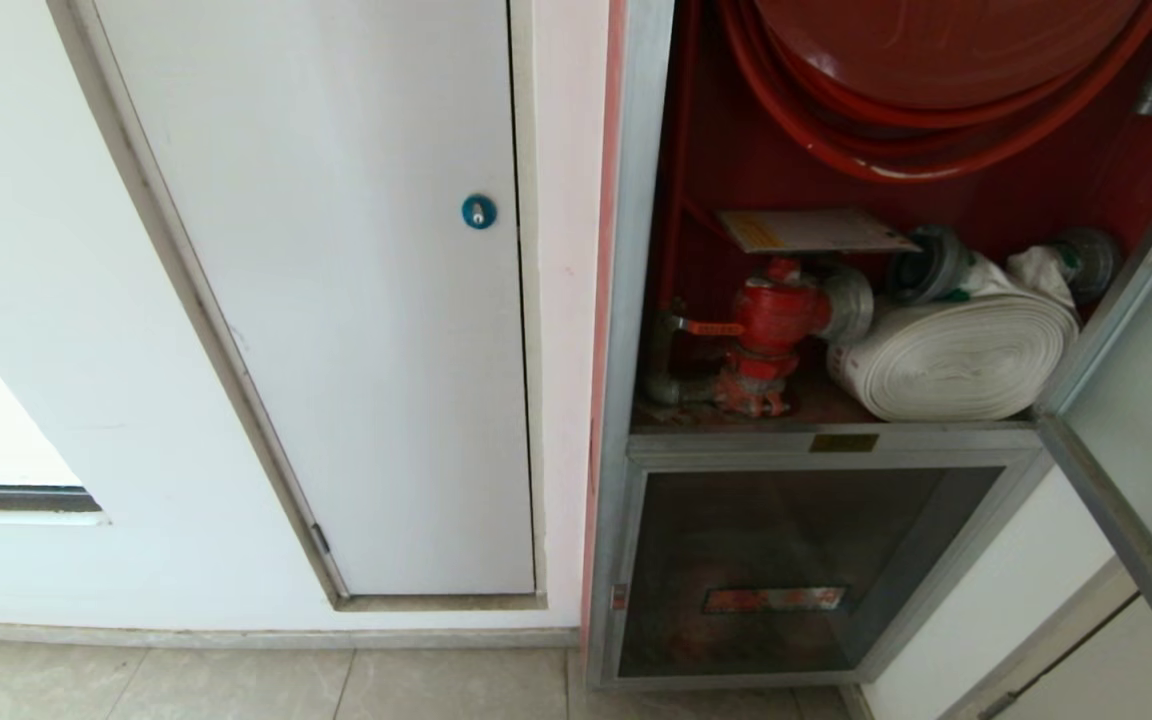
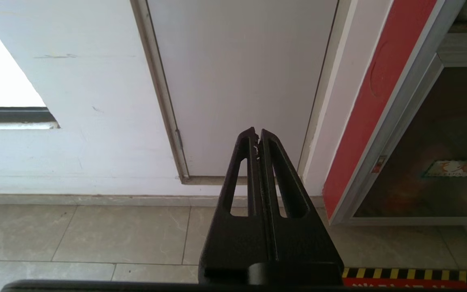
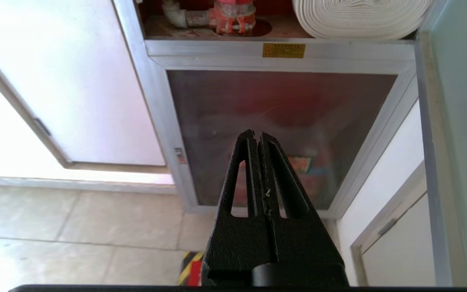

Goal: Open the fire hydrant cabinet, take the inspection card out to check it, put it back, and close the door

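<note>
**Cabinet open, card lying inside, both grippers closed and empty**

From the head we see the tall silver aluminium-framed fire hydrant cabinet (image 1: 636, 300) standing open, its red interior exposed. The large aluminium-framed door (image 1: 1151, 400) with its white inner face is swung out at our right, its lower edge slanting toward the bottom corner of that view. To the left of the cabinet lies the white flush wall panel (image 1: 356, 300) with a small round blue lock (image 1: 479, 211).

Inside, the red hose reel (image 1: 936, 60) fills the top, the white rolled hose (image 1: 956, 360) lies on the shelf at the right, and the red valve (image 1: 771, 320) stands just beside it on the left. The flat white laminated inspection card (image 1: 816, 230) with its yellow strip rests above the valve, roughly level; only the head view shows it. Neither arm appears there.

The right wrist view adds the black right gripper (image 3: 257, 136), fingers pressed together and holding nothing, pointing at the smaller dark glass lower panel (image 3: 282, 113) and well apart from it. It also shows the door's frame edge close by on that side and open grey tiled floor (image 3: 75, 219) below.

The left wrist view shows the black left gripper (image 2: 257, 134), likewise closed and empty, aimed at the white panel's lower corner, with bare floor ahead.
</note>
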### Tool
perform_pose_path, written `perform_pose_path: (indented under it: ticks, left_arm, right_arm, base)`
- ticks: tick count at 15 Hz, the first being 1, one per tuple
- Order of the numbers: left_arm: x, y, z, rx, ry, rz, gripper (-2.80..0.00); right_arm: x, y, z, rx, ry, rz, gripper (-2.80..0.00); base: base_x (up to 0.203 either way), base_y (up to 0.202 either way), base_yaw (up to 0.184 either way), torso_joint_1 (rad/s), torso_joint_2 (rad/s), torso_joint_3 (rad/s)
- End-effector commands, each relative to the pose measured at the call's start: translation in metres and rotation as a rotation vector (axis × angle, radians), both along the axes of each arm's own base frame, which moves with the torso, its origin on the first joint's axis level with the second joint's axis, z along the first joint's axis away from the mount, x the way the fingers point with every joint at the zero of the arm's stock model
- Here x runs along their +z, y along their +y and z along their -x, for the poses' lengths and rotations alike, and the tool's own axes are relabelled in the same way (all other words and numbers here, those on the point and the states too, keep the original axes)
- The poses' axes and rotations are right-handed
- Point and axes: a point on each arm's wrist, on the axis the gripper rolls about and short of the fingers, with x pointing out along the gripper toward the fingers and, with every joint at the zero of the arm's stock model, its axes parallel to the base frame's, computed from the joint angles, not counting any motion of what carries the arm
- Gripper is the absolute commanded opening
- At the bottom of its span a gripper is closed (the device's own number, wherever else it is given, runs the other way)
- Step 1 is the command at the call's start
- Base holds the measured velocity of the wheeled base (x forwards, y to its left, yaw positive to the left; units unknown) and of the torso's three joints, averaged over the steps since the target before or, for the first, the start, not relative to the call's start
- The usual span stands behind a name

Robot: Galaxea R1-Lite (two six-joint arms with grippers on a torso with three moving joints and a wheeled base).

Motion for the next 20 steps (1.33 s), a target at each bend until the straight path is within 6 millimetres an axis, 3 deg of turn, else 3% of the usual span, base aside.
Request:
perform_pose_path:
  ticks: [1,5,13,20]
  left_arm:
    - [0.000,0.000,0.000,0.001,0.000,0.000,-2.80]
    - [0.000,0.000,0.000,0.001,0.001,0.000,-2.80]
    - [0.000,0.000,0.000,0.001,0.001,0.000,-2.80]
    - [0.000,0.000,0.000,0.001,0.000,-0.001,-2.80]
  right_arm:
    - [-0.019,0.000,-0.008,-0.001,-0.074,0.018,-2.80]
    - [-0.042,0.000,-0.022,-0.006,-0.121,0.037,-2.80]
    - [-0.054,-0.001,-0.024,-0.035,-0.039,0.092,-2.80]
    - [-0.054,-0.001,-0.025,-0.037,-0.046,0.096,-2.80]
  base:
    - [0.000,0.000,0.000,0.000,0.00,0.000]
    - [0.000,0.000,0.000,0.000,0.00,0.000]
    - [0.000,0.000,0.000,0.000,0.00,0.000]
    - [0.000,0.000,0.000,0.000,0.00,0.000]
